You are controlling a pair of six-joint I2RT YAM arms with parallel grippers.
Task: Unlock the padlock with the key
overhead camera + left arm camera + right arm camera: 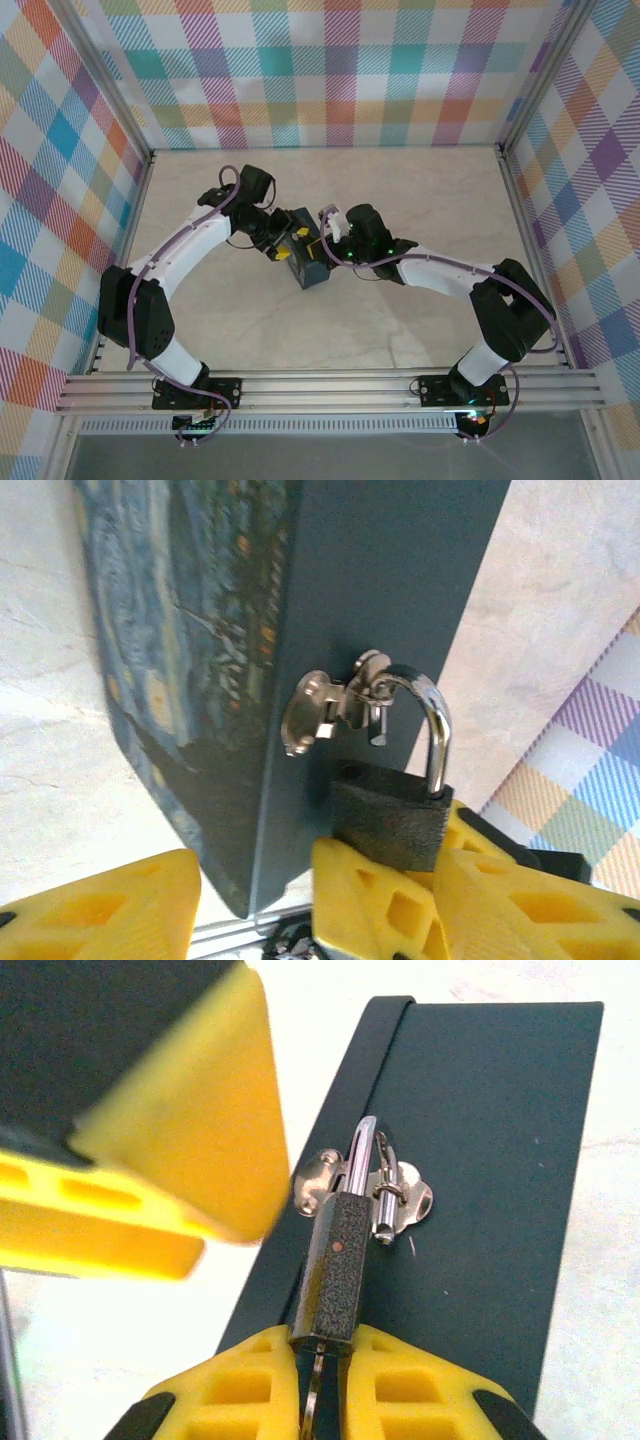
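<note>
Padlock [390, 820], key [313, 1407] at base, on blue tin [400, 570] (marbled table [420, 200], plaid walls [330, 70])

- Tin [308, 270]: at mid-table [420, 190], between the two grippers.
- Left gripper [291, 245]: just left of the tin.
- Right gripper [323, 250]: just right of the tin.
- Padlock [336, 1260]: against the tin's side wall, its shackle through the hasp [402, 1198].
- Key [312, 1405]: below the padlock's base, between the right gripper's fingers.

we list: padlock [335, 1270], dark textured body, silvery shackle uppermost, frame centre; key [314, 1405], thin silvery blade at its base.
</note>
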